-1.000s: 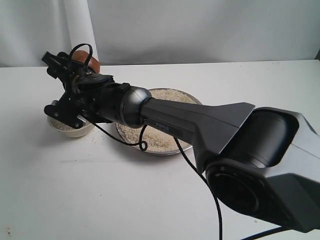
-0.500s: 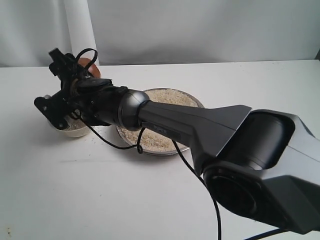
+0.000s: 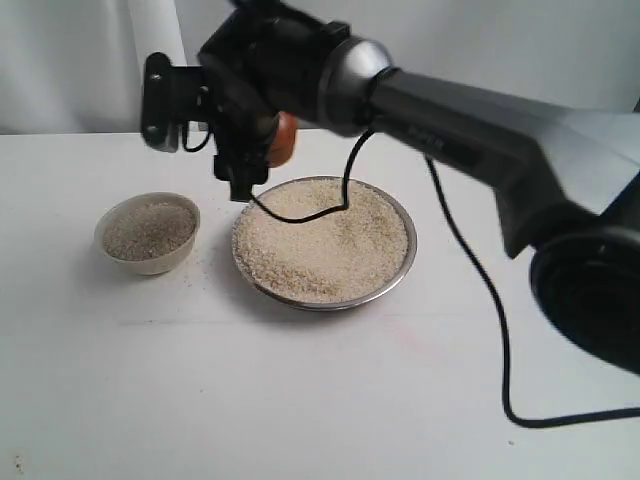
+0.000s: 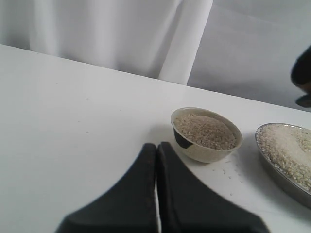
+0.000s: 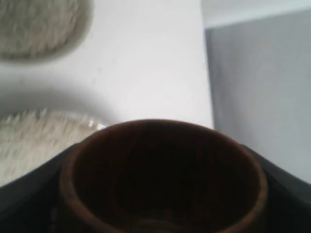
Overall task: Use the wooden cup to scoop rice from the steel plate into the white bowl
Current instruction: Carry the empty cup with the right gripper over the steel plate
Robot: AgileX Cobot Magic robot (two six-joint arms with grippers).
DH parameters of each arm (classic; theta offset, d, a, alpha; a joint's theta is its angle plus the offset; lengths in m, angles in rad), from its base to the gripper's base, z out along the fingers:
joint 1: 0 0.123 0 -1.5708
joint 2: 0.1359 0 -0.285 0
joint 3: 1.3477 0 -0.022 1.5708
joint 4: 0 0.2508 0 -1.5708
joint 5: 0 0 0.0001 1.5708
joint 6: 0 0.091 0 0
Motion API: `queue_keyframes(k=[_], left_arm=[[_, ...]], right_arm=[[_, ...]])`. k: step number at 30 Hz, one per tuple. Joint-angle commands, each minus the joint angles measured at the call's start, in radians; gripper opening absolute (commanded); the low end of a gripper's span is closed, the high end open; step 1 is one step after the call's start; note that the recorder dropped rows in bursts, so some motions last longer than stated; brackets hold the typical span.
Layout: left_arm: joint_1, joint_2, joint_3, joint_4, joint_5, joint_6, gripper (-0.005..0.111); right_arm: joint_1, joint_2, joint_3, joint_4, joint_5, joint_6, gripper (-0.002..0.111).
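exterior view: the right gripper [image 3: 268, 150] grips the cup [image 3: 285, 140] in the air over the plate's [image 3: 330, 304] far left rim, with rice [image 3: 330, 240] heaped in the plate and filling the bowl [image 3: 150, 262] beside it. left wrist view: the left gripper [image 4: 156, 146] has its fingers pressed together, holding nothing, near the bowl. right wrist view: the cup sits between the black fingers, its dark mouth facing the camera.

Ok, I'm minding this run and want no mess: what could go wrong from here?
The white bowl already holds rice close to its rim, so a pour from the wooden cup could spill over. A black cable hangs low over the grains in the steel plate; as the arm moves it might drag some out.
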Motion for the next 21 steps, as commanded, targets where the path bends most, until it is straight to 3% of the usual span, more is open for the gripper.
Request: queue_keyframes(k=[1,4,10,21], left_arm=[[-0.005,-0.003,-0.006,-0.002,-0.010,-0.004,0.000],[-0.005,-0.003,-0.006,-0.002,-0.010,-0.004,0.000],[-0.005,-0.003,-0.006,-0.002,-0.010,-0.004,0.000],[-0.005,-0.003,-0.006,-0.002,-0.010,-0.004,0.000]], right_arm=[[-0.094,-0.045,-0.006,0.146,0.244,-0.091,0.000],[-0.147,-0.046,-0.006,0.163,0.347,-0.110,0.000],[-0.224,-0.044,0.074,0.062,0.353,-0.122,0.000],[-0.213,0.002,0.186,-0.175,0.214,-0.166,0.000]])
